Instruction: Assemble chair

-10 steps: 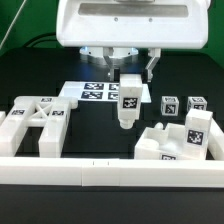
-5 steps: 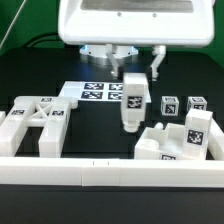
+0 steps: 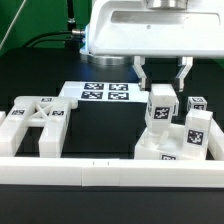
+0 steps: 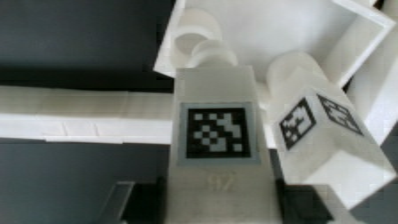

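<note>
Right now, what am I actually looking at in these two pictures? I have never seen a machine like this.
This is a robot arm building a small chair from loose white plastic parts. One picture comes from a camera standing off the arm and shows the whole scene. The other comes from a camera on the arm's wrist, looking past its claw.

The claw has two fingers, closed on a tall white block, which it holds upright. The wrist picture shows that same block close up.

On the black table lie a cross-braced frame, a notched block near the held piece, and a small cube. The flat sheet of black-and-white squares is the marker board. A white rail runs along the front.
</note>
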Action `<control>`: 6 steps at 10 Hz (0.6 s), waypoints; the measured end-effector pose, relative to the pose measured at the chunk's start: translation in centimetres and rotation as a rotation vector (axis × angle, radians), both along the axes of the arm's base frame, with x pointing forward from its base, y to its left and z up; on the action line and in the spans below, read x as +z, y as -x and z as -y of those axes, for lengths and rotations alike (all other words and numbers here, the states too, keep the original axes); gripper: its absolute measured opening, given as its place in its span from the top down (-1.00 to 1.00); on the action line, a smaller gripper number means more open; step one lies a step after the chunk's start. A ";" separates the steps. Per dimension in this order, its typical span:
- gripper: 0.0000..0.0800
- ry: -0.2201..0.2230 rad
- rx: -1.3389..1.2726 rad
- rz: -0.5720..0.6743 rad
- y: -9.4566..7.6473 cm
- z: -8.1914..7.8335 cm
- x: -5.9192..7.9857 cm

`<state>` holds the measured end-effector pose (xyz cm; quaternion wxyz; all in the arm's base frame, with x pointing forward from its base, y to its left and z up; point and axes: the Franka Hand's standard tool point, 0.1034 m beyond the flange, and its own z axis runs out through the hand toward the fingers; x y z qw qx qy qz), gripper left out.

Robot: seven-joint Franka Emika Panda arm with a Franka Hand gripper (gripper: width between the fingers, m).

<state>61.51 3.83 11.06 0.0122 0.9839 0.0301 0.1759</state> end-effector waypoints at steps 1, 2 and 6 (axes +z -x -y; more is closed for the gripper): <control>0.29 0.003 0.002 -0.001 0.0 0.3 0.0; 0.29 0.003 0.002 -0.003 0.0 0.4 -0.2; 0.29 0.011 0.007 0.005 0.0 0.2 -1.3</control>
